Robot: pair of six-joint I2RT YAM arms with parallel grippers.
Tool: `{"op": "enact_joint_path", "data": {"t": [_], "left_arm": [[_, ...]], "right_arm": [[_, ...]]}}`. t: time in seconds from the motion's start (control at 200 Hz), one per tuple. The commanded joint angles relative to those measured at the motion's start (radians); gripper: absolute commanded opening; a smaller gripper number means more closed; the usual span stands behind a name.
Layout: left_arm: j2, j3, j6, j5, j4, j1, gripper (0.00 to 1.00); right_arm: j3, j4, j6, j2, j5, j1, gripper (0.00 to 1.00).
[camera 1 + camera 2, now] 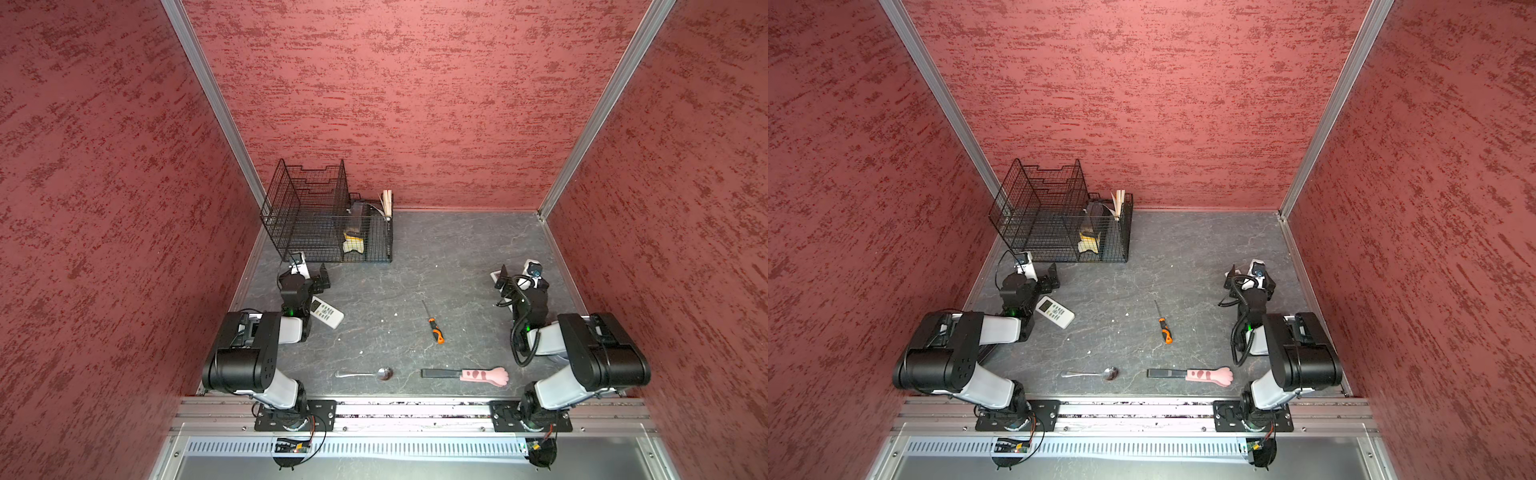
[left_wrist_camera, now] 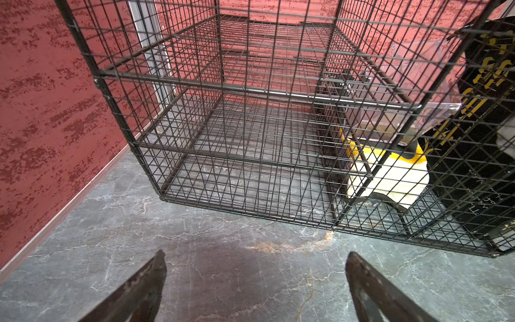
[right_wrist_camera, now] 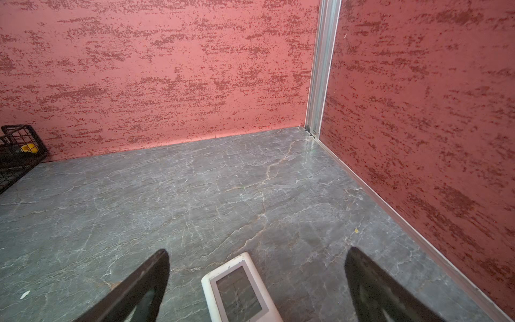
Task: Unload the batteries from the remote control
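**Progress:** not begun, as far as can be seen. No batteries show anywhere on the tabletop (image 1: 457, 249), so I judge them to be inside the remotes.

**White remote** (image 1: 328, 312): lies flat, left of centre in both top views, with buttons and display facing up. It is near the left pincer (image 2: 255, 259) but apart from it. Its back is hidden, so I cannot tell whether a cover is fitted.

**Second remote** (image 3: 241, 290): lies flat with its display up, at the right of both top views, beneath the right pincer (image 3: 257, 251). The jaws stand wide apart on either side of it, and the wrist view shows no contact.

**Left pincer:** jaws wide apart and holding nothing. It is over bare tabletop just in front of the wire rack (image 2: 250, 125), which stands at the upper left of the working area.

**Other items, lying loose:**
- A screwdriver (image 1: 434, 328) lies near the centre.
- A spoon (image 1: 365, 374) and a pink paw-handled tool (image 1: 469, 375) lie along the lower edge.

**Remaining, in my judgement:** the whole job. A remote must be turned over and its back opened, then each battery lifted out. The same goes for the other remote, if it is loaded.
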Motion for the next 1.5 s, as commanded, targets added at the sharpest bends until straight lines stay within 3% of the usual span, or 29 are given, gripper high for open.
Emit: {"op": "enact_joint_path", "data": {"t": [0.0,0.286,0.411,0.511,0.581,0.641,0.681,0.731,0.822,1.152,1.498], "left_arm": [[0.004,-0.003,-0.008,-0.007,0.028,-0.005,0.99],[-0.020,-0.004,-0.011,-0.019,0.015,-0.007,0.99],[-0.144,0.034,-0.012,-0.073,-0.173,-0.017,0.99],[-0.289,0.164,-0.162,-0.158,-0.561,-0.004,0.99],[-0.346,0.241,-0.398,-0.181,-0.818,0.051,0.99],[-0.373,0.241,-0.519,-0.024,-0.883,0.142,0.99],[-0.382,0.221,-0.554,0.101,-0.857,0.191,0.99],[-0.401,0.206,-0.583,0.135,-0.851,0.203,1.00],[-0.442,0.202,-0.572,0.098,-0.891,0.167,0.99],[-0.472,0.325,-0.434,-0.075,-1.119,-0.102,0.99],[-0.438,0.421,-0.410,-0.137,-1.235,-0.262,0.99]], "right_arm": [[0.013,0.013,-0.012,0.001,-0.008,-0.004,0.99],[0.016,0.004,-0.010,-0.001,-0.014,-0.004,0.99],[0.012,-0.031,-0.040,-0.069,-0.076,-0.004,0.99],[0.117,-0.384,-0.024,-0.247,-0.107,-0.004,0.99],[0.220,-0.630,0.155,-0.327,0.039,-0.004,0.99],[0.343,-0.908,0.278,-0.351,0.128,-0.004,0.99],[0.418,-1.059,0.296,-0.340,0.108,-0.004,0.99],[0.475,-1.154,0.315,-0.326,0.052,-0.004,0.99],[0.508,-1.243,0.351,-0.328,-0.014,0.002,0.99],[0.594,-1.617,0.410,-0.278,0.023,0.124,0.99],[0.610,-1.687,0.355,-0.140,0.033,0.126,0.99]]}}
